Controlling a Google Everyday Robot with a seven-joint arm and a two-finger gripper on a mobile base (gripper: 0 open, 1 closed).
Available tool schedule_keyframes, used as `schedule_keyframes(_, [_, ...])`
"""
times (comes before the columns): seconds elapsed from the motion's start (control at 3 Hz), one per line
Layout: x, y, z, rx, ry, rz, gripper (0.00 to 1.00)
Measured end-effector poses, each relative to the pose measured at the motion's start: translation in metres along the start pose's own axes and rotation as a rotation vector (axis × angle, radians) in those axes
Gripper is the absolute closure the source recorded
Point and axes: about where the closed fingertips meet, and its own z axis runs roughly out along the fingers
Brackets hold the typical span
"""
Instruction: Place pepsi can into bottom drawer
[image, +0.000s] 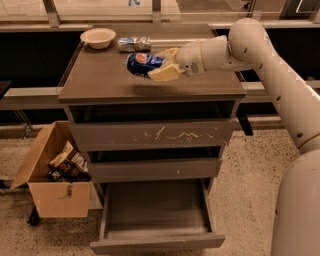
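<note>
Where the gripper (162, 65) is: above the top of the cabinet (100, 82), a little right of its middle, at the end of the white arm (260, 55) that reaches in from the right side
Gripper state: clenched on the pepsi can, one finger over the can and the other under it
Fingers (162, 75): pale yellow, pointing to the left, pressed on the right part of the can
Pepsi can (142, 62): lying on its side in the grip, dark blue, the round logo turned up and toward the camera, the free end pointing left; its shadow falls on the cabinet top just below, so it seems to be off the surface
Bottom drawer (155, 242): pulled out toward the camera, well below the can, its grey inside floor in plain view
Middle drawer (155, 170): pushed in, plain front
Top drawer (150, 135): pushed in, white scratches across the front
Bowl (98, 37): pale, upright, at the back left corner of the cabinet top
Packet (134, 44): silvery and crinkled, just right of the bowl, behind the can and apart from it
Cardboard box (50, 197): on the speckled floor (245, 190) left of the cabinet, flaps open, snack bags inside
</note>
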Motion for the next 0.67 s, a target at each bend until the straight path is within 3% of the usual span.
schedule_keyframes(0.33, [0.0,0.0,0.0,0.0,0.0,0.0,1.0])
schedule_keyframes(0.67, [-0.009,0.026,0.001,-0.123,0.041,-0.102,1.0])
